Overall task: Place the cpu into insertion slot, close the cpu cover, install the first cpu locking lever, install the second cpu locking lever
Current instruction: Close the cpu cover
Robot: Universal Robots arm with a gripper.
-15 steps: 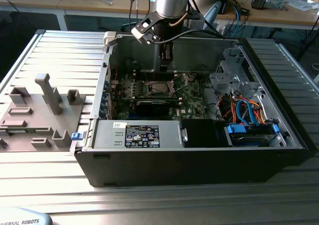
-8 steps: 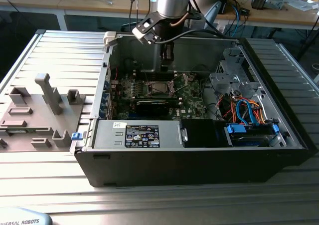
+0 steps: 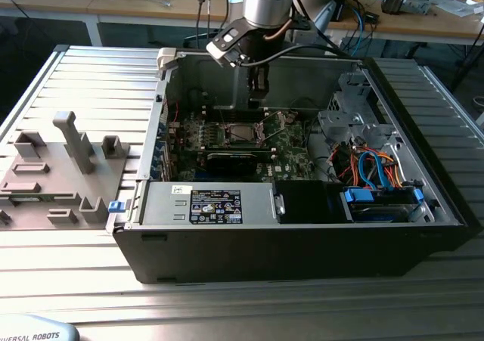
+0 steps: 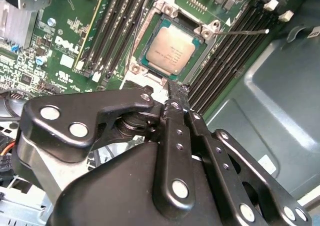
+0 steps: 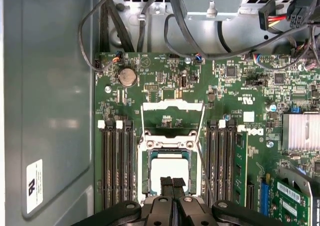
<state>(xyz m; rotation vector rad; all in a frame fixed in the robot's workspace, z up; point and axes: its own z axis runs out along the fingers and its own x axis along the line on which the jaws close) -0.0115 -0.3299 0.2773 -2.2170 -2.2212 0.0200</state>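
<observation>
The cpu lies flat in the insertion slot on the green board, its silver top showing in both wish views as a pale square. The cpu cover stands swung open at the slot's far side, and the board shows through its window. Thin wire locking levers run along the slot's sides, and one lever sticks out unlatched. My gripper hangs just above the cpu's near edge, fingers shut together with nothing between them. In the exterior view the gripper hovers over the slot.
Memory slots flank the socket on both sides. A coin battery and black cables lie beyond the cover. The case wall rises close by. A drive cage with blue cables fills the case at the exterior view's right.
</observation>
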